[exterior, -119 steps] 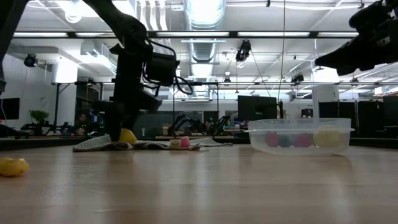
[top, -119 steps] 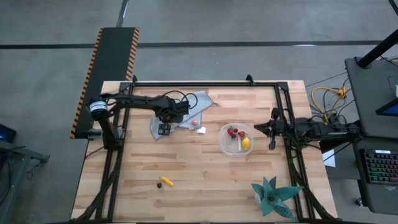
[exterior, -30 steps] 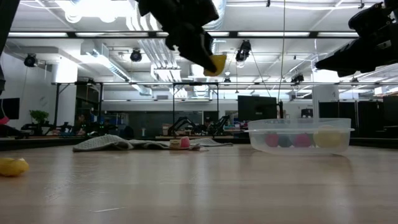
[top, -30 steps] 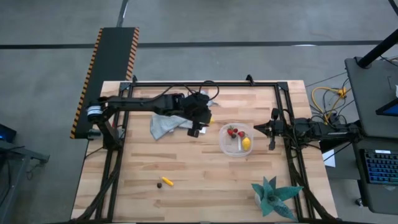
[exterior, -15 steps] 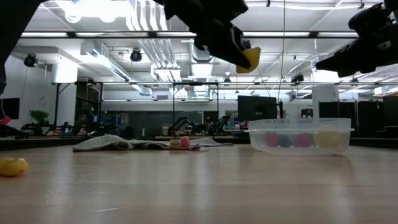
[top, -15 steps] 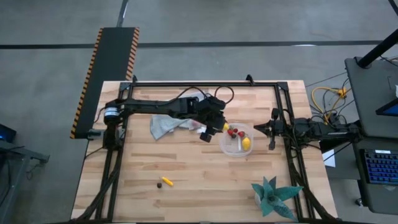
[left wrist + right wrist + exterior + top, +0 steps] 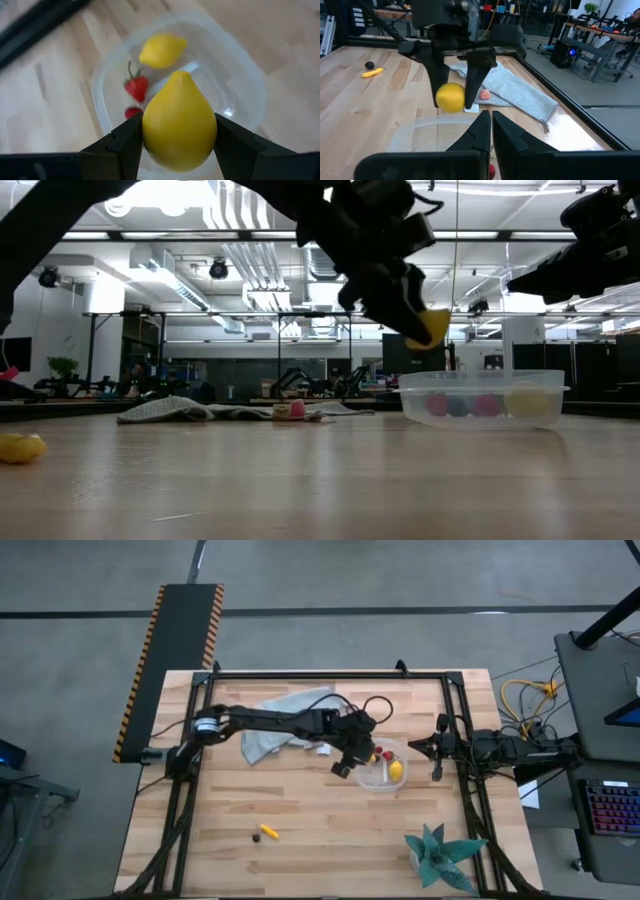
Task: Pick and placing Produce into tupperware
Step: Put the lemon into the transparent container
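Note:
My left gripper is shut on a yellow lemon and hovers over the left part of the clear tupperware. In the low view the lemon hangs just above the tupperware's rim. Inside the tupperware lie another lemon and two red strawberries. An orange-yellow stick and a dark brown round bit lie on the table toward its near edge. My right gripper waits shut just right of the tupperware. My left gripper pinches the lemon across its wide middle, one finger on each side. The fingers slant down from above and the lemon sits at their free ends. The lemon is lifted clear, over the tupperware's left side.
A grey-blue cloth lies left of the tupperware, with a small white block at its right edge. A teal spiky plant stands at the near right corner. Another yellow piece lies far left in the low view.
My left gripper has carried the lemon toward the table's right, from above the cloth's right edge to above the tupperware's left side, and has moved up higher over the table. It has closed on the lemon.

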